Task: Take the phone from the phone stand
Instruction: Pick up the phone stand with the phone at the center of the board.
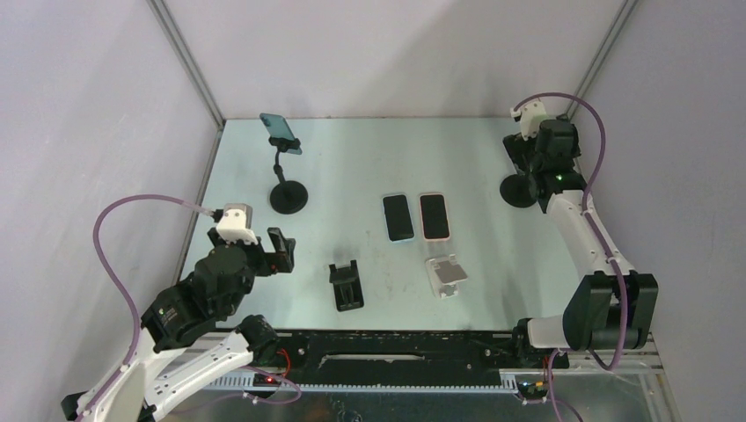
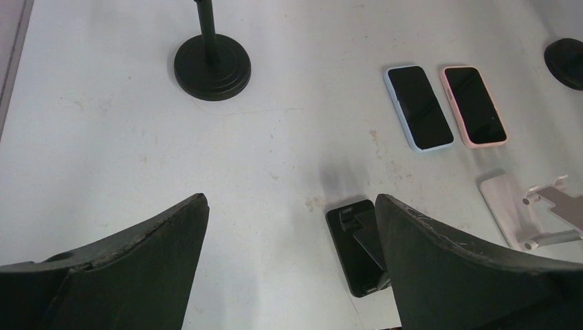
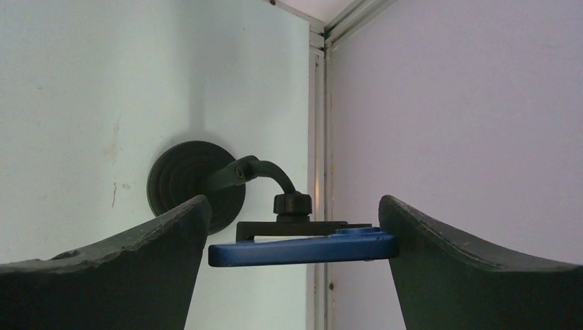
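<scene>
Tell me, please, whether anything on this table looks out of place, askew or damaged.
Nothing looks spilled or broken. The light-blue phone and the pink phone lie flat and parallel. Only the black folding stand and the white folding stand sit slightly turned, and the table shows scuff marks.

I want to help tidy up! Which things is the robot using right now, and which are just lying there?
Job: blue phone, black bendy-neck stand holding it, right pincer around it.
Just sitting: light-blue-cased phone, pink-cased phone, black folding stand, silver folding stand, teal phone on a tall black stand.
</scene>
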{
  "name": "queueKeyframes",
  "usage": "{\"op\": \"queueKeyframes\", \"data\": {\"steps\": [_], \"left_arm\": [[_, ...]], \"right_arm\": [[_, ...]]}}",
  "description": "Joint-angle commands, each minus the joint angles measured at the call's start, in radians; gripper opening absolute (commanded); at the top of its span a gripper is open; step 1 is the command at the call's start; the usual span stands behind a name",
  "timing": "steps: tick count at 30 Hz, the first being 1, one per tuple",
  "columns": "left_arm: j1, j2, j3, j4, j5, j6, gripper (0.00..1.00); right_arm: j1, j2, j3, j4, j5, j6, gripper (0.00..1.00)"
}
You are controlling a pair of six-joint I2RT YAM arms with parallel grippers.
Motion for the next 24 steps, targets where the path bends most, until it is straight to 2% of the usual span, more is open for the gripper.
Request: {"op": "queueKeyframes", "data": {"steps": [1, 9, 13, 15, 17, 19, 21, 24], "left_arm": [[0.009, -0.008, -0.01, 0.026, -0.009, 0.017, 0.98], [0.009, -0.006, -0.013, 0.026, -0.009, 0.017, 0.98], [0.009, -0.007, -0.012, 0.025, -0.007, 0.017, 0.98], [0.009, -0.007, -0.012, 0.025, -0.009, 0.017, 0.98], [0.008, -0.008, -0.012, 0.026, -0.009, 0.017, 0.98], [0.008, -0.007, -0.012, 0.025, -0.01, 0.018, 0.98], [0.009, -0.006, -0.012, 0.026, -0.01, 0.018, 0.98], [0.008, -0.006, -0.012, 0.026, -0.012, 0.017, 0.98]], "right_arm": [[-0.002, 0.002, -0.015, 0.061, 0.034, 0.009, 0.93], [-0.002, -0.005, -0.016, 0.075, 0.019, 0.002, 0.79], [-0.002, -0.006, -0.016, 0.072, 0.014, -0.004, 0.66], [-0.002, -0.005, -0.016, 0.069, 0.012, -0.008, 0.57], [-0.002, -0.007, -0.015, 0.069, 0.0, -0.013, 0.42], [-0.002, -0.011, -0.016, 0.069, -0.009, -0.018, 0.13], [-0.002, -0.02, -0.016, 0.071, -0.015, -0.018, 0.0], [-0.002, -0.044, -0.016, 0.083, -0.024, -0.017, 0.0]]}}
